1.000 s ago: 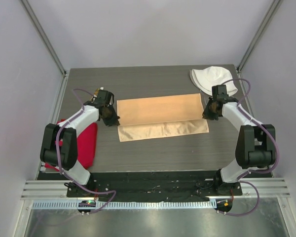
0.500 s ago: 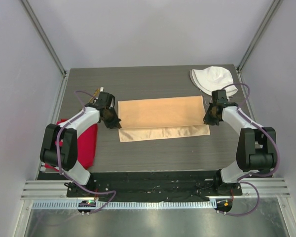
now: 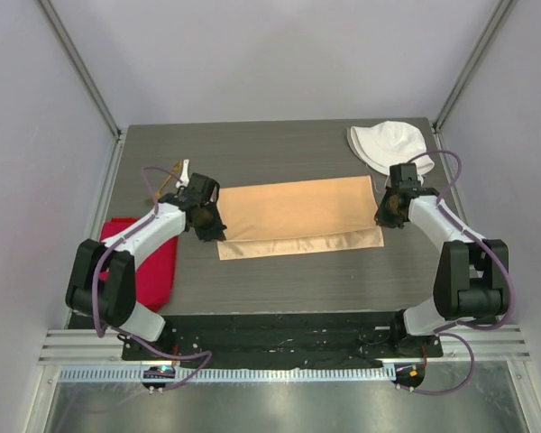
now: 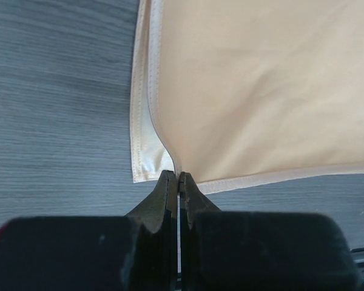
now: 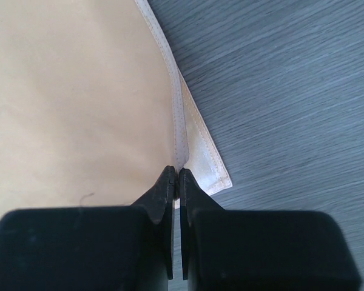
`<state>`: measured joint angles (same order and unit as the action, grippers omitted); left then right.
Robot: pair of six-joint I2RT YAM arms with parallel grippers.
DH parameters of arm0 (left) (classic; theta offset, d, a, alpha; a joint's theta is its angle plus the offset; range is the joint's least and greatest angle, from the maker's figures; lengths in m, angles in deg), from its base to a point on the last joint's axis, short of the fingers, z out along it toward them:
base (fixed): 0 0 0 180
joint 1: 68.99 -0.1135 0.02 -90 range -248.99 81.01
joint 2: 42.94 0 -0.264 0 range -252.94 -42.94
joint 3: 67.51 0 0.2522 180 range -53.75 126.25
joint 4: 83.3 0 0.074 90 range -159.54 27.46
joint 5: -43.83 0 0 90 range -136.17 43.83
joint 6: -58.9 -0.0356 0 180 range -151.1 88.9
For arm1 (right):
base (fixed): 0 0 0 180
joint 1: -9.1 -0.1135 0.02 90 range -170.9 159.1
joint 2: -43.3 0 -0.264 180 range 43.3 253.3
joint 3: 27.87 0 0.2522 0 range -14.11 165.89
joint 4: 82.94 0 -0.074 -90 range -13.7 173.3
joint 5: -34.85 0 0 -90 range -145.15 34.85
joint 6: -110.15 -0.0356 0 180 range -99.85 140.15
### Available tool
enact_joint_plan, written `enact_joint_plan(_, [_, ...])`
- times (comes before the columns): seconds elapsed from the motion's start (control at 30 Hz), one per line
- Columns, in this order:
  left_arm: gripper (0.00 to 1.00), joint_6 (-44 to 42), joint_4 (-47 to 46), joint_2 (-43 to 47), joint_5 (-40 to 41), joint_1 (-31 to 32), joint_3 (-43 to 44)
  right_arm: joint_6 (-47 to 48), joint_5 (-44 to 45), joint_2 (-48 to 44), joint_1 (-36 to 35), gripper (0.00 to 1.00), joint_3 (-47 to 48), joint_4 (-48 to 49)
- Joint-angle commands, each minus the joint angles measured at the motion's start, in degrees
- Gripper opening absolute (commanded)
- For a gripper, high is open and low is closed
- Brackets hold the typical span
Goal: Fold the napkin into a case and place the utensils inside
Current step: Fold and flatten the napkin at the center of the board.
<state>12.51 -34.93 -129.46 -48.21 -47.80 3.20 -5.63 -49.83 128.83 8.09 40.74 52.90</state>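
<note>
Left claw [image 4: 178, 177] and right claw [image 5: 176, 172] each pinch the napkin [image 3: 298, 209] — top layer's corners.

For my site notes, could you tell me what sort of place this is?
Probably a lab test cell: plain panel walls with metal corner posts, robot arms mounted beside an aluminium rail, a dark table bearing the napkin.

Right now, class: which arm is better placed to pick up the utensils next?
Probably left: the utensils lie just beyond the left gripper; the right gripper pinches the opposite end of the napkin.
</note>
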Motion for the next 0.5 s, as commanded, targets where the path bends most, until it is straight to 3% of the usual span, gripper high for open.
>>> enact_joint_plan(0.0, [0.00, 0.8, 0.2, -0.7, 3.8, -0.4, -2.1, 0.6, 0.9, 0.2, 0.2, 0.01, 0.1, 0.2])
enact_joint_plan(0.47, [0.00, 0.7, -0.9, -3.7, 5.1, -0.4, -3.8, -1.1, -1.1, 1.2, 0.2, 0.01, -4.9, 1.7])
